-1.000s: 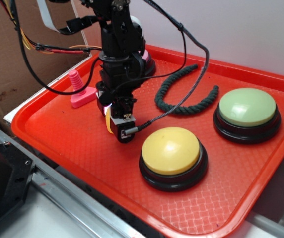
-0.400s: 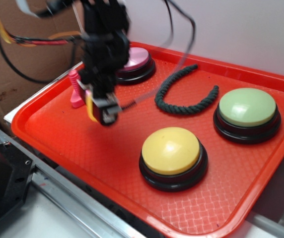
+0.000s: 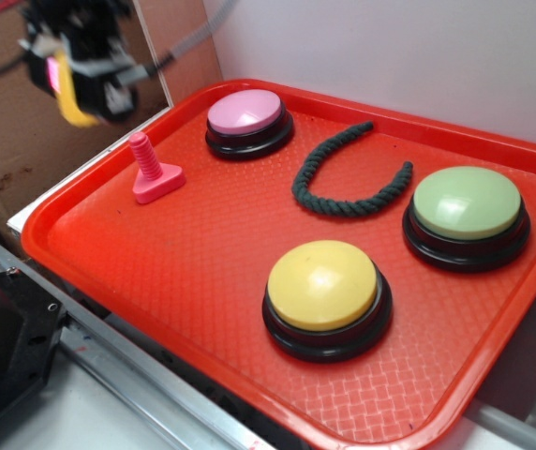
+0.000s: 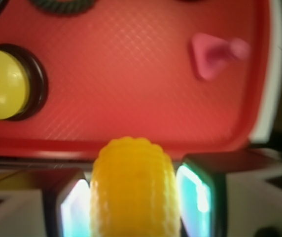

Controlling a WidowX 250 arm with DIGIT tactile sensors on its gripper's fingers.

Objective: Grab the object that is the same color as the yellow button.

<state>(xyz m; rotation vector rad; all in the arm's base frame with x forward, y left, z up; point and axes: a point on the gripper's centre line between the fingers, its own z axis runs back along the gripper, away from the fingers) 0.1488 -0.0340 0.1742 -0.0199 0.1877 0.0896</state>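
Note:
My gripper (image 3: 73, 82) is high at the upper left, outside the tray's left rim, blurred by motion. It is shut on the small yellow ridged cone (image 3: 76, 101), which fills the space between the two fingers in the wrist view (image 4: 133, 190). The yellow button (image 3: 322, 285) sits on its black base near the tray's front middle and shows at the left of the wrist view (image 4: 3, 84). The gripper is far from it, up and to the left.
The red tray (image 3: 156, 281) also holds a pink bolt-shaped peg (image 3: 148, 171), a pink dome button (image 3: 246, 117), a pale green dome button (image 3: 466, 206) and a dark green rope (image 3: 338, 183). Brown cardboard stands behind the gripper. A metal rail runs along the front left.
The gripper has risen from the tray floor and moved up and left, carrying the yellow cone past the pink peg to beyond the tray's left rim.

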